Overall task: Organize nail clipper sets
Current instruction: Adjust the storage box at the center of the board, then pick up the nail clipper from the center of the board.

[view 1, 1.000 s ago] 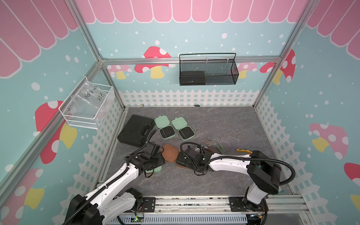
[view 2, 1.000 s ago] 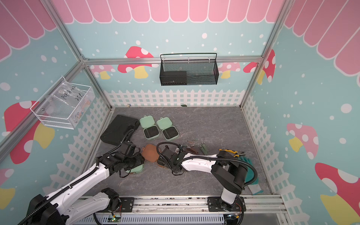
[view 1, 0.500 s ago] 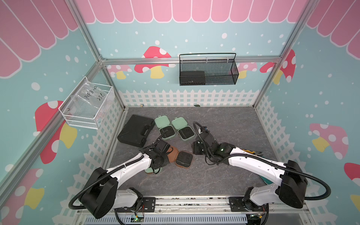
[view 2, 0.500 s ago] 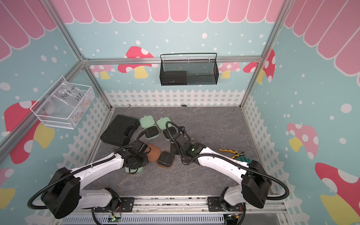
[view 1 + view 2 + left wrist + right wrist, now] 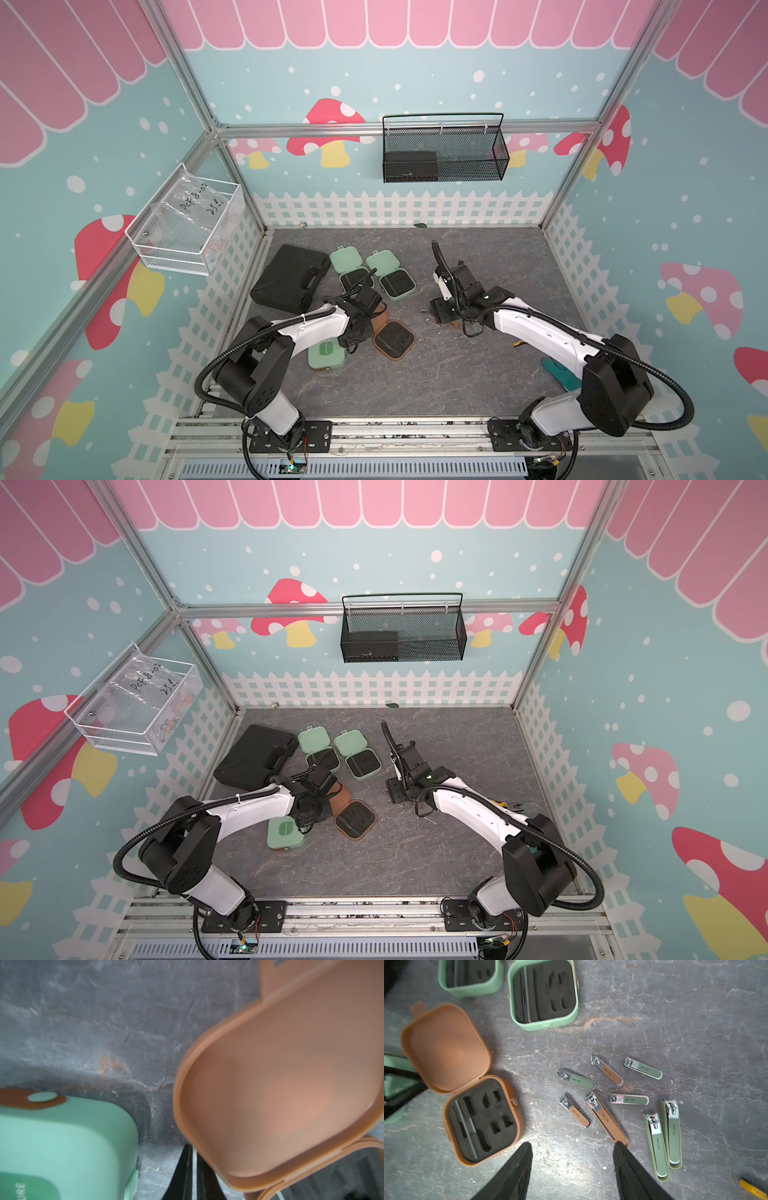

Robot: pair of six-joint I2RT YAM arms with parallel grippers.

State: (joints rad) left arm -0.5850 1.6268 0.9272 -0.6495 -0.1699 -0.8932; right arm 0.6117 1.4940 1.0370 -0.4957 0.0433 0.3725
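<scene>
The right gripper [image 5: 572, 1169], jaws spread wide and empty, hovers well above the grey stone-patterned surface [image 5: 675, 1012]. In the wrist view, one fingertip overlaps the end of a long brown-handled silver nail clipper [image 5: 606, 1119]. Seven more loose clippers [image 5: 629, 1099], brown and green, lie scattered around it.

To the left lies the open brown rounded-square plastic case [image 5: 481, 1122], with a black slotted insert. Two open mint green cases [image 5: 544, 993] lie farther back.

The left gripper [image 5: 194, 1176], jaws almost together with nothing seen between them, sits between the brown lid and a closed mint green case [image 5: 62, 1147].

The clippers look light, rigid and slick. Pinching one across its narrow sides near the middle seems safest.
</scene>
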